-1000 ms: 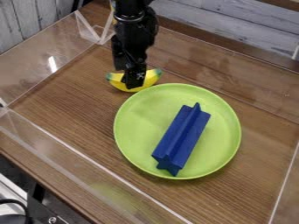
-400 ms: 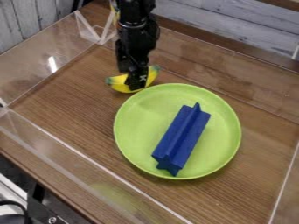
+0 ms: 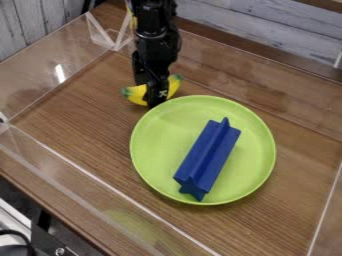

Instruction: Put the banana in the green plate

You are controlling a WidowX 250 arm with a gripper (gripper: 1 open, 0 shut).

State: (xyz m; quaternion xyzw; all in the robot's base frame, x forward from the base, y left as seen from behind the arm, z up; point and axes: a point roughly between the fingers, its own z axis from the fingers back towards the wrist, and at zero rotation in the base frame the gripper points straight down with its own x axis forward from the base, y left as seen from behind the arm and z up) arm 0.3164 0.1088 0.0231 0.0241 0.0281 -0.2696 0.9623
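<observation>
Camera: green plate (image 3: 160, 140) holds blue block (image 3: 207, 158).

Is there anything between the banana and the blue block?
In the camera view, only the near rim and bare lime surface of the green plate lie between the banana and the blue block.

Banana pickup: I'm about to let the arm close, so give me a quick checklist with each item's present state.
1. Gripper directly over the banana: ok.
2. Jaws open: ok.
3. Fingers straddling the banana: cannot tell; the gripper hides most of it.
4. Banana off the green plate, on the wooden table beside its rim: ok, already turned slightly.
5. Room on the plate: ok on its left side; a blue block lies across the middle.
6. Clear wall away from the gripper: ok.
</observation>
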